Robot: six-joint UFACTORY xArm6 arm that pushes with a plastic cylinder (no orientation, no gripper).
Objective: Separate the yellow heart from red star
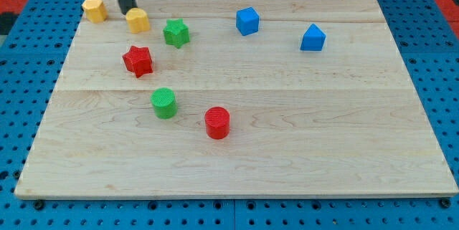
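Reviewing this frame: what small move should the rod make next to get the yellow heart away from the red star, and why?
Probably a short push toward the view's top right. My tip sits at the upper-left edge of the yellow heart, between it and the other yellow block. The red star lies just below the heart, so shifting slightly below the heart first, then pushing up, would widen the gap.

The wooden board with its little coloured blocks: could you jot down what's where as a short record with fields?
Board: pale wooden board
Tip: my tip, at the upper-left edge of the yellow heart-like block
Below it: red star block, apart
Far left: yellow rounded block
Green: star block; cylinder
Red cylinder: lower middle
Blue: cube; angular block
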